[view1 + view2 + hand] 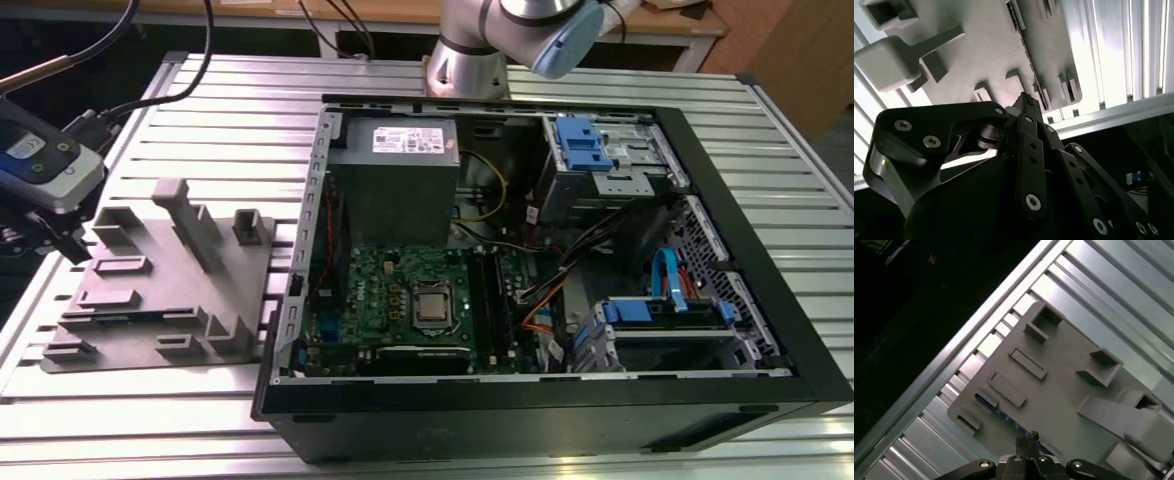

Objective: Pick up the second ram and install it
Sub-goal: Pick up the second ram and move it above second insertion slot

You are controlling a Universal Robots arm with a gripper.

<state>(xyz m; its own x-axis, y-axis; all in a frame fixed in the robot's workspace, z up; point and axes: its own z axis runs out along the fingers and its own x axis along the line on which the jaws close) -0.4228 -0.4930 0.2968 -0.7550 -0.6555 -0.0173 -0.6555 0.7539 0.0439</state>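
My gripper point(1031, 436) hung closed, holding nothing, just above the second ram point(1004, 417), which lay in its slot in the grey holder block point(1064, 375), so I feared the shut tips might bump the stick instead of grabbing it.

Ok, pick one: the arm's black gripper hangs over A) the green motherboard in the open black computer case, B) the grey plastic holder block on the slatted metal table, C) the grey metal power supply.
B: in both wrist views the black gripper points at the grey plastic holder block lying on the slatted metal table.
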